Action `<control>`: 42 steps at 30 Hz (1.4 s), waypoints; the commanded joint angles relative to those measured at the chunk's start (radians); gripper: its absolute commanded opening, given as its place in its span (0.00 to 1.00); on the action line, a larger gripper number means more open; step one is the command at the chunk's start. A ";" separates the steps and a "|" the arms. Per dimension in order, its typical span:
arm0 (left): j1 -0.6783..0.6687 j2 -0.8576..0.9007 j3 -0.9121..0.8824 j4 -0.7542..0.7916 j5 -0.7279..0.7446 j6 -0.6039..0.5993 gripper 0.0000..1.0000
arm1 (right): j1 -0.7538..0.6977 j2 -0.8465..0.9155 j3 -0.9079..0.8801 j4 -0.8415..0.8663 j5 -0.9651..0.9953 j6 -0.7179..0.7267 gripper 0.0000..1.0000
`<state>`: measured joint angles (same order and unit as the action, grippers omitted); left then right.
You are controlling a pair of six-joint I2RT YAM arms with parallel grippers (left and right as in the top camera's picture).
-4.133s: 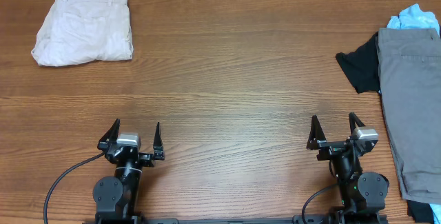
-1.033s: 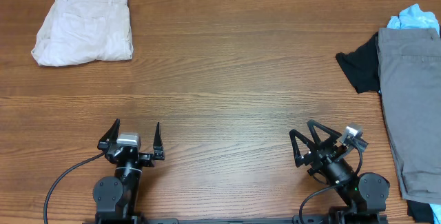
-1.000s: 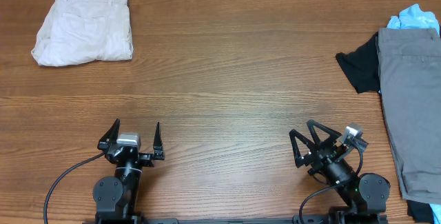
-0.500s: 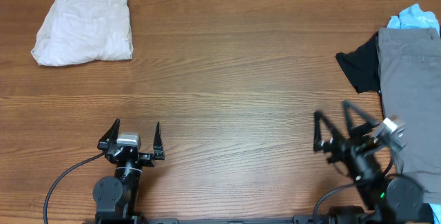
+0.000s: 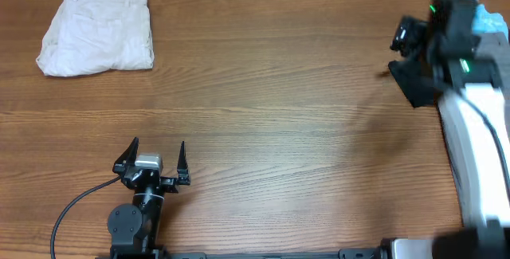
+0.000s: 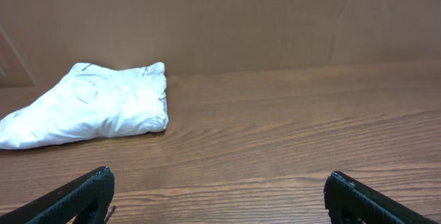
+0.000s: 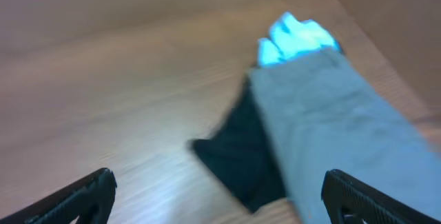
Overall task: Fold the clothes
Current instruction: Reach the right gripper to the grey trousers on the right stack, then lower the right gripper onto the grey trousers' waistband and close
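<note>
your left claw (image 5: 158,149) sits at the near edge of the table (image 5: 263,115), fingers spread wide, holding nothing. the cream shorts (image 5: 97,29) lie folded at the far left corner, well apart from it. your right arm (image 5: 478,139) reaches over the pile at the far right. the right claw (image 7: 217,182) is also wide and empty, above the grey shorts (image 7: 331,114). these lie over a black tee (image 7: 238,155), and a light blue tee (image 7: 296,38) pokes out at their far end. that wrist view is blurred.
</note>
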<state>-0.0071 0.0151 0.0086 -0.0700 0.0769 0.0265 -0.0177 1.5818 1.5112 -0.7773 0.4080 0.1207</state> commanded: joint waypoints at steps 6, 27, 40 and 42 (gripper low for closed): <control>-0.005 -0.011 -0.004 -0.001 -0.006 0.012 1.00 | -0.051 0.301 0.092 0.109 0.383 -0.386 1.00; -0.005 -0.011 -0.004 -0.001 -0.006 0.012 1.00 | -0.135 0.614 0.092 0.249 0.366 -0.496 0.96; -0.005 -0.011 -0.004 -0.001 -0.006 0.012 1.00 | -0.137 0.715 0.092 0.457 0.397 -0.549 0.93; -0.005 -0.011 -0.004 -0.001 -0.006 0.012 1.00 | -0.143 0.730 0.092 0.467 0.404 -0.549 0.93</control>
<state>-0.0071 0.0151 0.0086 -0.0700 0.0769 0.0265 -0.1547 2.2826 1.5761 -0.3256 0.7891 -0.4240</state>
